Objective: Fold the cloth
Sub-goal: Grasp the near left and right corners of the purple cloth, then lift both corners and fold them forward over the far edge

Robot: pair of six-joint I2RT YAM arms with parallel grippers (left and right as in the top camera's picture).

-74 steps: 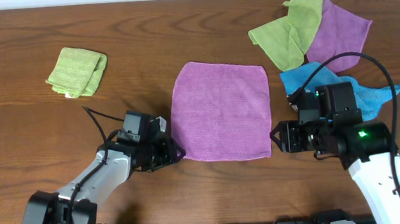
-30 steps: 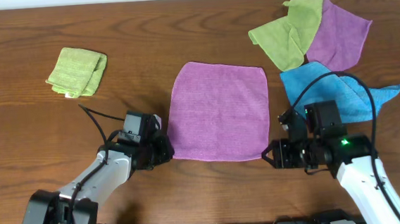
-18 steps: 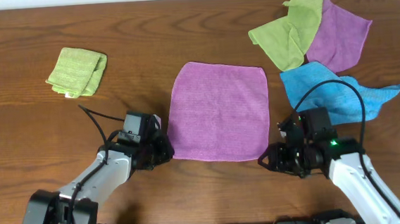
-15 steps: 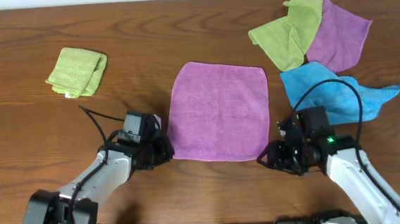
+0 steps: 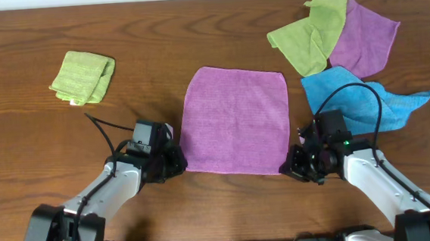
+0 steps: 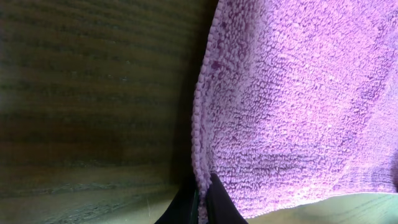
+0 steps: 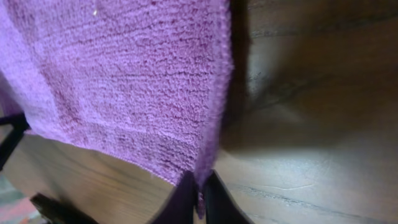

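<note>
We had the cloth [image 5: 236, 119] lying flat at the middle of the table [image 5: 35, 148], and we judged the grasping step all but done. The left gripper [image 5: 178, 161] sat at its 7 o'clock corner and the right gripper [image 5: 287, 167] at its 5 o'clock corner. In both wrist views the jaws were pinched together on the hem. The next move, as we saw it, called for lifting both corners evenly and carrying them toward 12 o'clock to meet the far edge, without letting the cloth drag or skew. A folded green cloth [image 5: 83, 76] lay well apart at 10 o'clock. A loose pile [image 5: 337, 28] lay at 2 o'clock, and its blue cloth [image 5: 350, 96] came just beside our cloth's right edge, where a wide swing might have caught it.
</note>
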